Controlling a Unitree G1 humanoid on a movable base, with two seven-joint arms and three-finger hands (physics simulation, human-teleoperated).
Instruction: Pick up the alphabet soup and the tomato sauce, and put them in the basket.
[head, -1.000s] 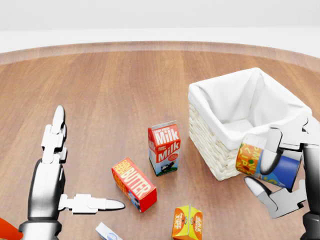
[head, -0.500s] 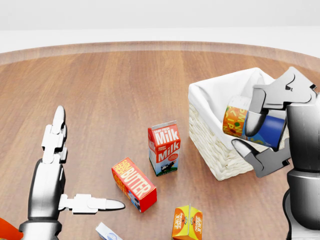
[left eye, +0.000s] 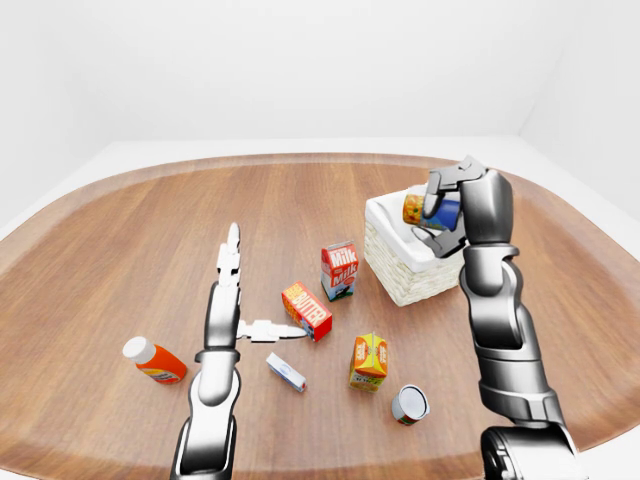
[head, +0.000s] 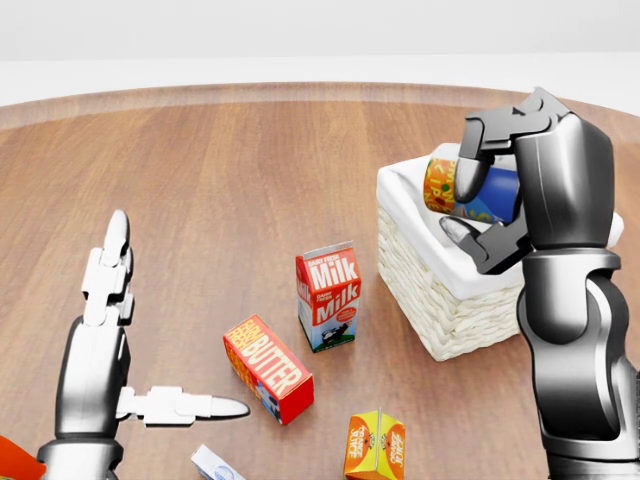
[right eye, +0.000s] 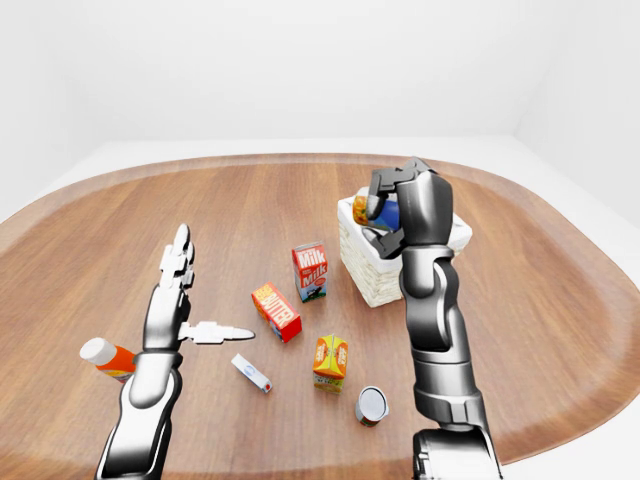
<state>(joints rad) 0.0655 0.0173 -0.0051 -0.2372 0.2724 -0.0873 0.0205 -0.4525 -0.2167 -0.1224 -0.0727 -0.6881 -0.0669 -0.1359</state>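
my right hand (head: 500, 200) clenched round the alphabet soup (head: 472, 190), held tilted above the basket (head: 440, 290) | my left hand (head: 110, 330) open, fingers spread, grasping nothing | tomato sauce probably the can (left eye: 410, 404) lying near the juice carton (left eye: 369, 360), label unreadable

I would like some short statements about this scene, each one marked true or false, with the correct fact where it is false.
1. The right hand holds a can above the basket. True.
2. The left hand grips the butter box. False: its fingers are spread and hold nothing.
3. The milk carton stands upright, left of the basket in the head view. True.
4. A second can lies in the basket. False: it lies on the table, near the orange carton.
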